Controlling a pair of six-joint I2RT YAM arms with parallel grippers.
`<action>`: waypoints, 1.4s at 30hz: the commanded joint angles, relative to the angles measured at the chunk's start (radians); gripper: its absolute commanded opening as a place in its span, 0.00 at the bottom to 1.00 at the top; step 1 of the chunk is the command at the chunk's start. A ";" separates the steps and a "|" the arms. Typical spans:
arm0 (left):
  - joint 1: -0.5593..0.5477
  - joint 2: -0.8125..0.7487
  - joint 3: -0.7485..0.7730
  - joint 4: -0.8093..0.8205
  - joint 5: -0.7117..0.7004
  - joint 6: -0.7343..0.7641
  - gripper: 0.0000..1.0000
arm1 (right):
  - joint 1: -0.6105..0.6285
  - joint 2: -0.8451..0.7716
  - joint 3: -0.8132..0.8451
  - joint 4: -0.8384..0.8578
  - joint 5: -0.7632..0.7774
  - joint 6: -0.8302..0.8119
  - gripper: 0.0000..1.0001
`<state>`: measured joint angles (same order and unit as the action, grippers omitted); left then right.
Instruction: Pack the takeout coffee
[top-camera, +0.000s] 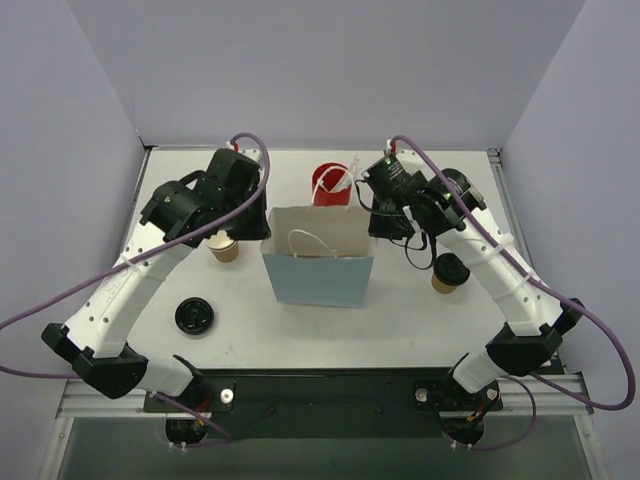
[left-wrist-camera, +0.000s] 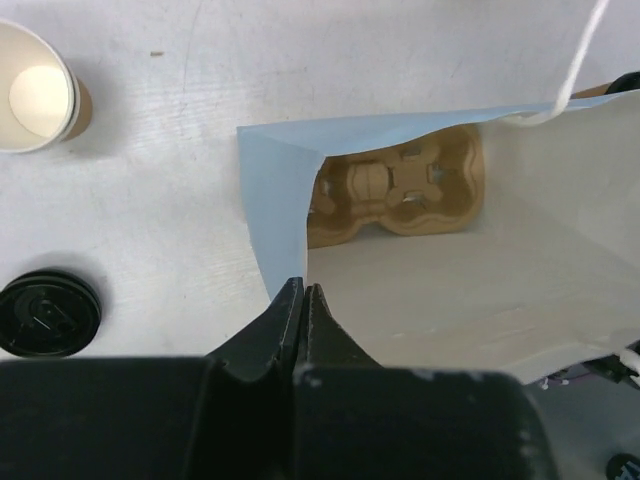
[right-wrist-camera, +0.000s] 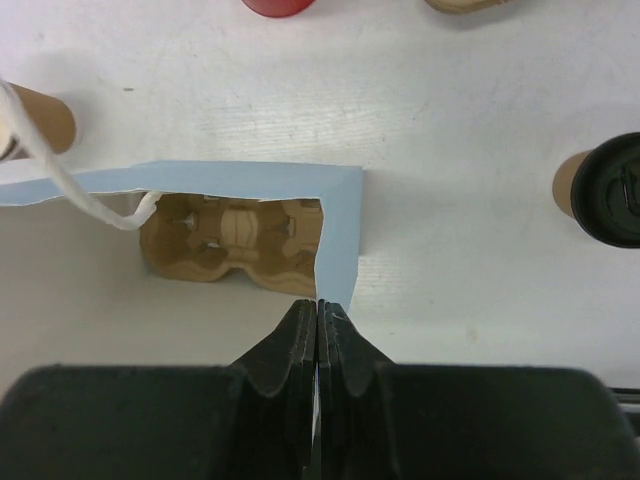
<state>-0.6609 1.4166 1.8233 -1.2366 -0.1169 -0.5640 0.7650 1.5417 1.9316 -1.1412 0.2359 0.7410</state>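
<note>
Fig. Two-arm bagging station, described from the near edge of the bench (top-camera: 300, 335) outward.

(a) Nearest the arm bases, on the left, a loose black lid (top-camera: 194, 315) lies flat on the bench and belongs to no cup at hand.

(b) At centre stands the blue paper bag (top-camera: 320, 270), upright, its mouth facing up. A moulded pulp cup carrier (left-wrist-camera: 400, 190) sits on its floor, presumably to seat a cup and keep it from tipping. The white cord handle (top-camera: 315, 240) droops across the mouth.

(c) The left end effector (left-wrist-camera: 301, 300) is clenched at the left rim of the bag and the right end effector (right-wrist-camera: 318, 312) at the right rim. Each appears to pinch the paper edge, though the sheet is too thin to be seen for certain between the pads. Judged purpose: pulling the two rims apart keeps the mouth spread and the bag steady for loading.

(d) The takeout coffee (top-camera: 450, 270), a kraft cup with a black lid, stands on the bench to the right of the bag, under the right forearm. It is outside the bag and untouched, so packing proper is not yet begun.

(e) A lidless paper cup (top-camera: 224, 247) stands left of the bag, near the left wrist.

(f) Farthest off, behind the bag, stands a red cup (top-camera: 330, 185) with white stirrers
</note>
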 joint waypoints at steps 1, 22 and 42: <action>0.004 -0.025 -0.137 0.045 0.028 -0.004 0.00 | -0.006 -0.014 -0.126 0.000 0.017 0.012 0.00; 0.007 -0.042 -0.143 0.054 -0.003 0.019 0.38 | -0.033 -0.074 -0.048 0.014 -0.024 -0.061 0.42; 0.007 -0.030 -0.186 0.103 -0.018 0.061 0.25 | -0.463 -0.218 -0.329 0.096 0.107 -0.324 0.62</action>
<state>-0.6544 1.4029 1.6394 -1.1553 -0.1074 -0.5144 0.4355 1.3640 1.7302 -1.0966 0.3985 0.4870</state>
